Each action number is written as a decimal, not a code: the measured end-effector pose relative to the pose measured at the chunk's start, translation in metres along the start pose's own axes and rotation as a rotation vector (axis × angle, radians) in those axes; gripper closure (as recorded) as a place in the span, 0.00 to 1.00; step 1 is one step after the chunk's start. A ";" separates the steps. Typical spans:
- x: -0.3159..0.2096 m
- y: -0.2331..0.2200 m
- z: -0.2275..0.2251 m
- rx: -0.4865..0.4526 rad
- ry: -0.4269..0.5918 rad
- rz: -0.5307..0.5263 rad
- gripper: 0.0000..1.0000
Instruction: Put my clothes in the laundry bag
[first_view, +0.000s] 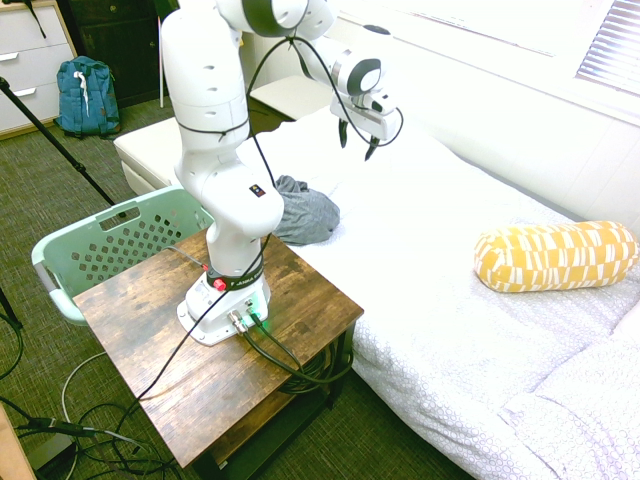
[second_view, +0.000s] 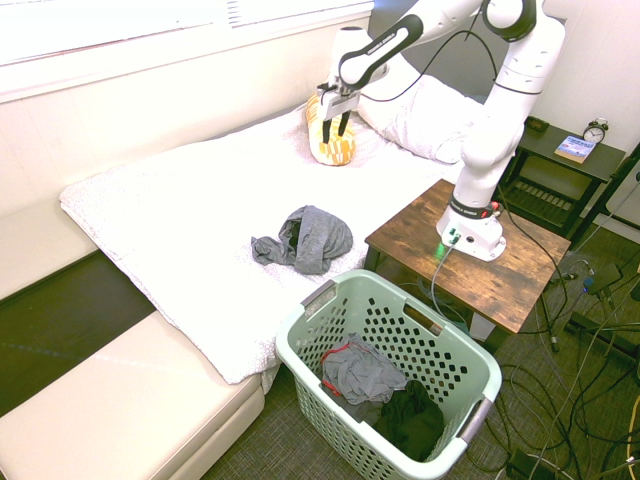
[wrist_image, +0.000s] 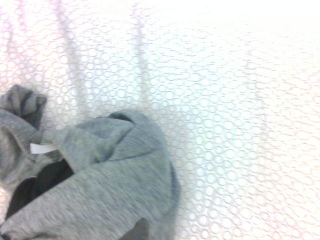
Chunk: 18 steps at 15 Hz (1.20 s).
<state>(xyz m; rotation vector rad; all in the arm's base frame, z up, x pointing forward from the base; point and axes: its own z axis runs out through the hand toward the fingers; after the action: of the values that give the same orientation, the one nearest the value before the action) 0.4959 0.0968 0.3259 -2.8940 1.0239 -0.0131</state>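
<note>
Light: strong daylight from the window (second_view: 120, 30) | Glare: bed (first_view: 450, 230) washed out white | Wrist view: overexposed, slightly soft | Shadows: faint

Bright bedroom with a white bed under a window

A bed (first_view: 470, 290) in white circle-print bedding runs along a pale wall below a blind-covered window (first_view: 612, 50). A dark wooden desk (first_view: 150, 370) stands beside it on green-grey carpet (first_view: 40, 200). A blue backpack (first_view: 86, 96) leans by white drawers (first_view: 30, 60); a clock (second_view: 596, 130) sits on a nightstand (second_view: 560, 158).
</note>
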 end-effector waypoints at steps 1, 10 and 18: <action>-0.001 -0.018 0.023 -0.015 -0.030 -0.015 0.00; -0.007 -0.106 0.268 -0.206 -0.258 -0.046 0.00; -0.032 -0.118 0.288 -0.473 -0.504 0.014 0.00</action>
<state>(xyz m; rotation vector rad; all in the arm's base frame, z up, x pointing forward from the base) 0.5542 0.2271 0.0470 -3.0055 1.0499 1.0306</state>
